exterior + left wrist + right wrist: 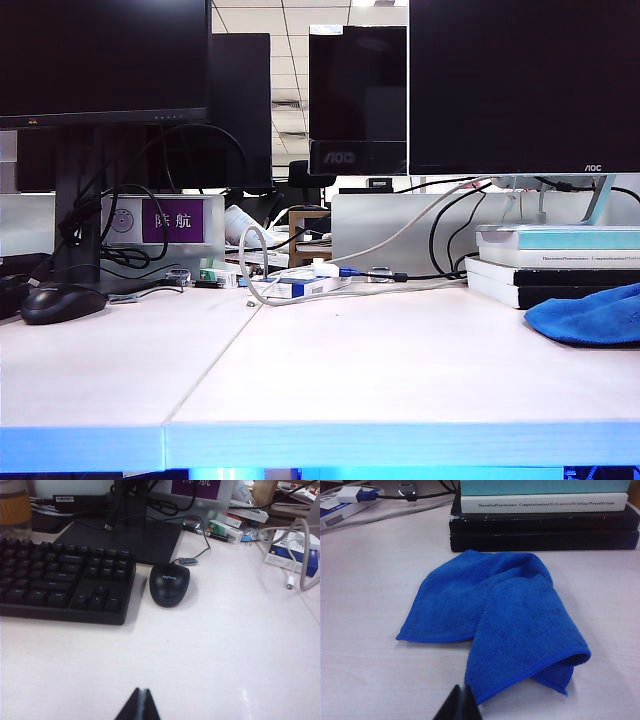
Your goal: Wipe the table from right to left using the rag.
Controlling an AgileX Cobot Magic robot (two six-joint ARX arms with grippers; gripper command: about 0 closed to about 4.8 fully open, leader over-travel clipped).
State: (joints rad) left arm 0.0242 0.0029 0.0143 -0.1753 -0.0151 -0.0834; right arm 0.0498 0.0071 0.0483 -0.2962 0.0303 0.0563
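Observation:
The rag (505,615) is a bright blue fuzzy cloth lying crumpled and folded on the white table (370,595), just in front of a stack of books. In the exterior view the rag (590,315) lies at the table's (330,370) far right edge. My right gripper (461,689) is shut and empty, its black tips close to the rag's near corner, apart from it. Over bare table, short of a black mouse, my left gripper (141,691) is shut with nothing in it. Neither gripper shows in the exterior view.
A black mouse (169,583) and black keyboard (60,582) lie on the left side, the mouse (62,302) also in the exterior view. Stacked books (555,265) stand behind the rag. Cables and small boxes (300,285) sit mid-back, monitors (520,85) behind.

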